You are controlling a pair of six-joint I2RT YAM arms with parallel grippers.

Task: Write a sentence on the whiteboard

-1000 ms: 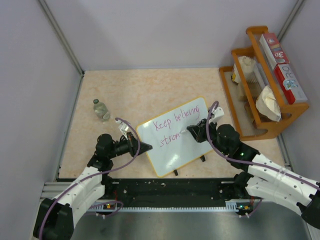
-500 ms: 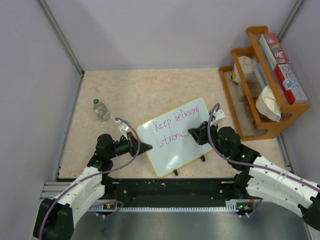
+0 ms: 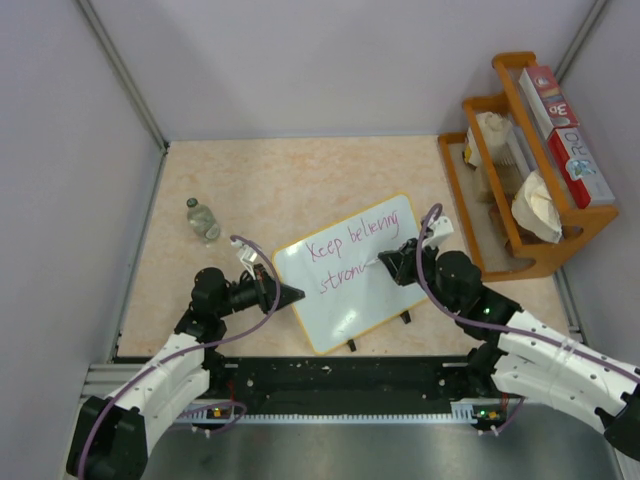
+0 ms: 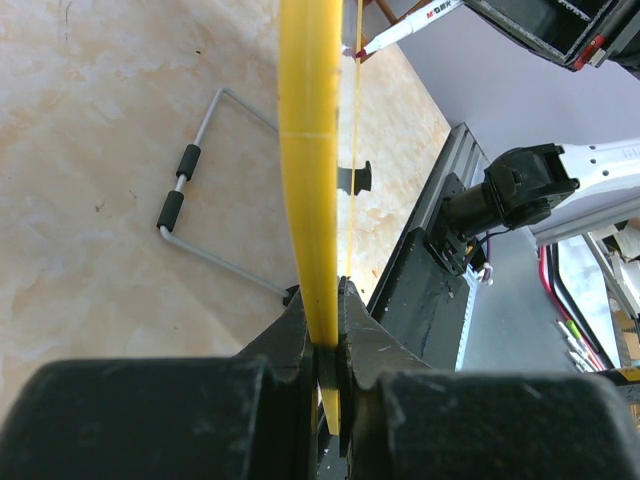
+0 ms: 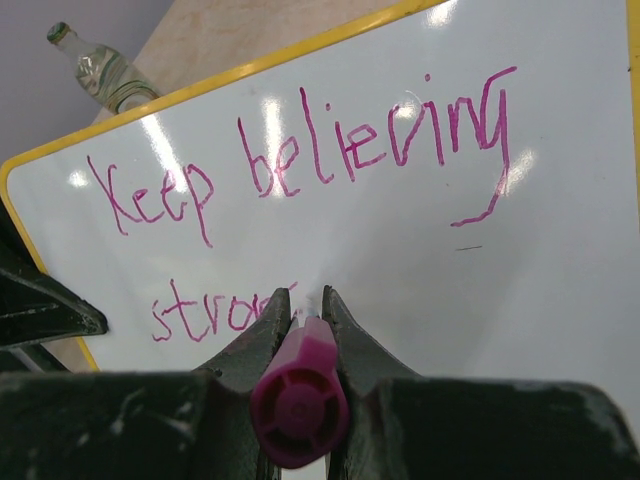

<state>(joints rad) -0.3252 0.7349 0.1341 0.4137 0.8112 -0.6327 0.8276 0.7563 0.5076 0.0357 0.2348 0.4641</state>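
The whiteboard (image 3: 352,305) stands propped up at a slant on the desk (image 3: 300,180), near its 6 o'clock side. The left end effector (image 3: 297,294) pinches the board's 9 o'clock edge. The right end effector (image 3: 383,263) pinches a pink marker (image 5: 299,400), its tip touching the end of the sentence (image 3: 345,255).

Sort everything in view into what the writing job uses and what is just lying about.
In use:
- whiteboard, rim clamped in the left gripper
- purple-pink sentence
- marker, gripped by the right gripper

Lying about:
- glass bottle
- wooden rack
- boxes in the rack
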